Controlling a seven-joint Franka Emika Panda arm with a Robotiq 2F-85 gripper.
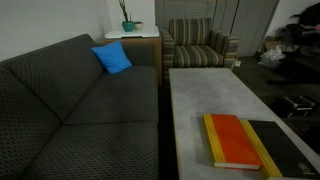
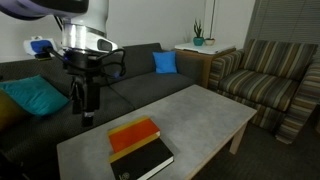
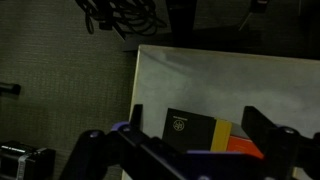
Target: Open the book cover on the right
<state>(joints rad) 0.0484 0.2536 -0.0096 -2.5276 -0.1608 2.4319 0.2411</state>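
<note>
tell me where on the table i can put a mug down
Free: the table from the orange book to the end by the striped armchair. Crowded: the other end, where the orange book and the black book cover lie side by side, with the end effector hovering near.
</note>
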